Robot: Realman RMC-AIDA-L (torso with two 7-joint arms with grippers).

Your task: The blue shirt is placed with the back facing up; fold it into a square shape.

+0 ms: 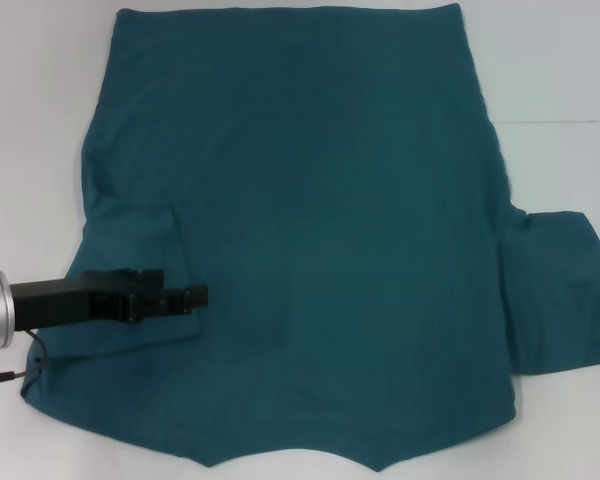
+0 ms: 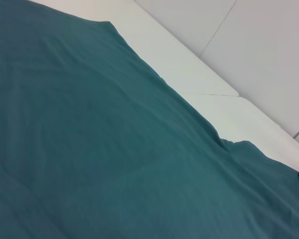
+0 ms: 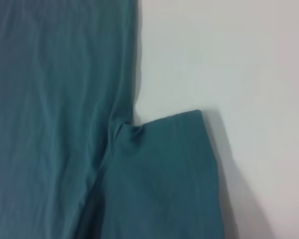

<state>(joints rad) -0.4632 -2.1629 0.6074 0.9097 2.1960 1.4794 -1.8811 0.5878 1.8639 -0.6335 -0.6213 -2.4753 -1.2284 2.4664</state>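
The blue shirt point(image 1: 320, 220) lies flat on the white table, plain side up, with the hem at the far side and the neck edge near me. Its left sleeve point(image 1: 140, 260) is folded inward over the body. Its right sleeve point(image 1: 560, 290) lies spread out on the table and also shows in the right wrist view point(image 3: 164, 179). My left gripper point(image 1: 192, 296) reaches in from the left, low over the inner edge of the folded left sleeve. The left wrist view shows smooth shirt cloth point(image 2: 99, 149) and bare white table. My right gripper is out of view.
The white table point(image 1: 40, 120) surrounds the shirt, with bare strips on the left and right point(image 1: 560, 100). A seam in the table surface runs along the far right point(image 2: 209, 94). A thin cable point(image 1: 25, 375) hangs below my left arm.
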